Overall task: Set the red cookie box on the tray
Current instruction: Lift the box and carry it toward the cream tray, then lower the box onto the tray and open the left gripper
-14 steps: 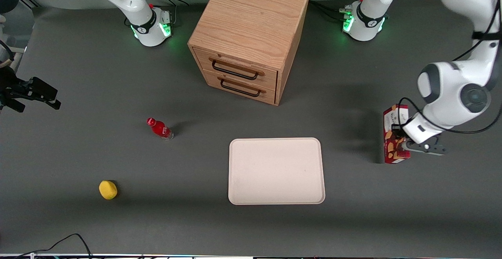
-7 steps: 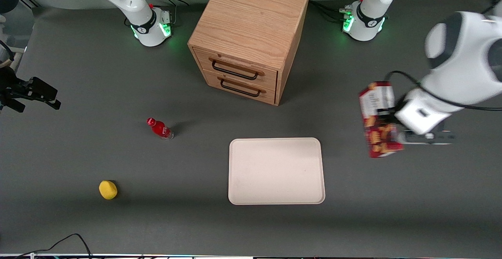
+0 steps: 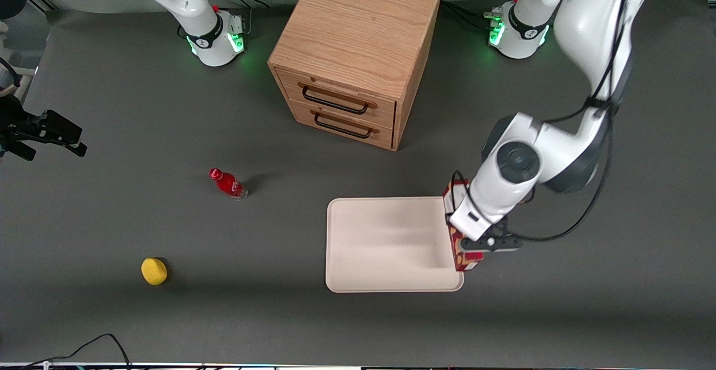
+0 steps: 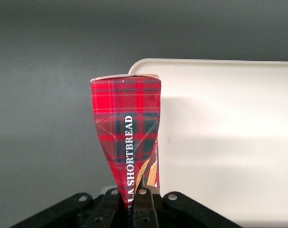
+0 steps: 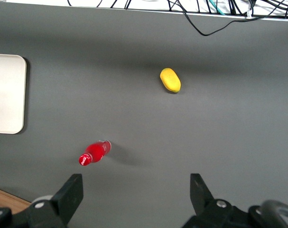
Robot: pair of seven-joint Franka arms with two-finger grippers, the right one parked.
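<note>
- A yellow lemon-like object (image 3: 154,271) lies on the dark grey bench (image 3: 168,325), nearest the front camera, toward the parked arm's end.
- The cream tray (image 3: 386,247) sits flat on the bench, about mid-table and nearer the camera than the cabinet.
- The red cookie box (image 3: 460,258) hangs over the tray's edge at the working arm's end, mostly hidden by the arm in the front view; whether it touches the tray cannot be told.
- The pincer (image 3: 475,243) is clamped on the box; in the wrist view its fingers (image 4: 143,202) pinch the tartan carton (image 4: 127,137) so that it creases inward, one tray corner (image 4: 229,142) lying beside it.
- A small red bottle (image 3: 227,183) rests on the bench, farther off toward the parked arm's end.
- The wooden two-drawer cabinet (image 3: 358,51) stands farthest from the camera, both drawers shut.
</note>
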